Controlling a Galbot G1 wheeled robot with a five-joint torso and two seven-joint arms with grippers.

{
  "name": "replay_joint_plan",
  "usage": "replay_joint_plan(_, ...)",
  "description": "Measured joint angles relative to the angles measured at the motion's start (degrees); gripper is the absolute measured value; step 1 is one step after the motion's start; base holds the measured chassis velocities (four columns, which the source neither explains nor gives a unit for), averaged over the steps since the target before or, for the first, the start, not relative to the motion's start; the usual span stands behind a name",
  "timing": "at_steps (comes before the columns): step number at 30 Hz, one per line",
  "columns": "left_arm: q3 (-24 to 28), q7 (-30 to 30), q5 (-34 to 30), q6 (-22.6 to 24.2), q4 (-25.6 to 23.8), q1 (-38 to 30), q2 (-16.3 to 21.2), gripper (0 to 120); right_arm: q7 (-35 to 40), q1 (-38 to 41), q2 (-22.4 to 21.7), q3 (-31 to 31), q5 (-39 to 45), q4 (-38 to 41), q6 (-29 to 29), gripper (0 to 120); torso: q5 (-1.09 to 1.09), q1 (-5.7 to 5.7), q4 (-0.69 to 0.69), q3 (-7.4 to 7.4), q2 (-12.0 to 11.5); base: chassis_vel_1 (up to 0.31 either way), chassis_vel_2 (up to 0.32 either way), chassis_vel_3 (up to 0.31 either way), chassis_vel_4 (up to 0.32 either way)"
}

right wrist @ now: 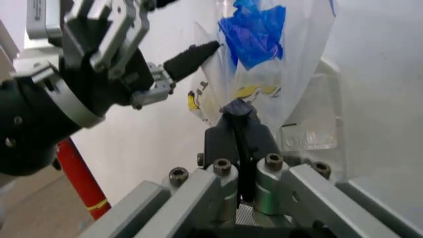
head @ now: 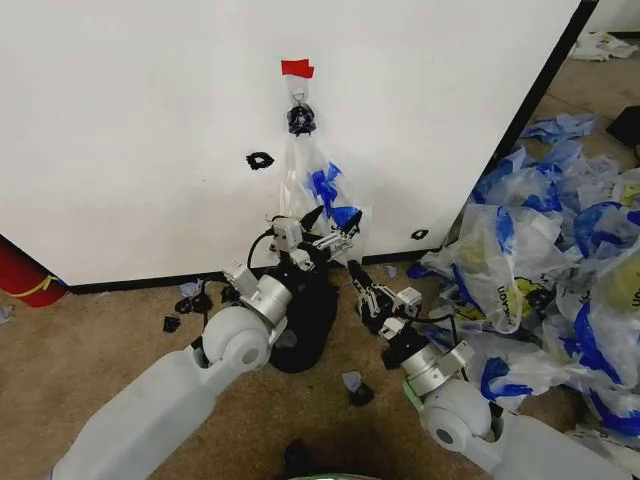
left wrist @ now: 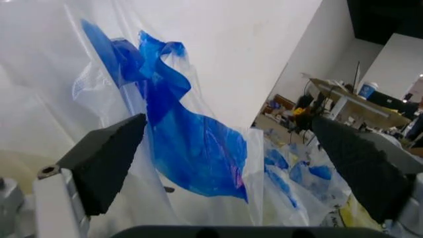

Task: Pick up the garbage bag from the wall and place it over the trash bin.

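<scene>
The left gripper (head: 325,232) stands spread wide at the lower part of the garbage bag (head: 318,190), its dark fingers (left wrist: 109,163) on either side of the crumpled blue plastic. The right gripper (head: 358,281), fingers pressed together, holds the lower edge of the bag. The bag is thin, see-through white with blue folds and a little yellow, hanging from a hook (head: 298,93) on the wall (head: 140,130) under a strip of red tape (head: 297,68). The trash bin (head: 305,325) stands on the floor below the bag.

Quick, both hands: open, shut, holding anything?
Left hand: open, fingers either side of the thin translucent white plastic bag with blue handles, not gripping.
Right hand: shut, holding the lower edge of the bag.
</scene>
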Motion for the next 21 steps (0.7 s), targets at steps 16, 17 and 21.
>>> replay_joint_plan(16,-0.98,0.06,0.68,-0.11,-1.05,1.45,0.99,99,0.02,-0.38,-0.82,0.21,0.27,1.38,0.0,0,0.0,0.0,0.0,0.0,0.0,0.0,0.0,0.0,0.0)
replay_joint_plan(17,-0.77,0.06,0.68,-0.11,-1.01,1.44,1.0,99,0.02,-0.41,-0.8,0.24,0.26,1.39,0.0,0,0.0,0.0,0.0,0.0,0.0,0.0,0.0,0.0,0.0)
replay_joint_plan(21,-0.38,0.06,0.74,-0.11,-0.89,1.43,0.95,99,0.03,-0.48,-0.79,0.34,0.25,1.43,0.0,0,0.0,0.0,0.0,0.0,0.0,0.0,0.0,0.0,0.0)
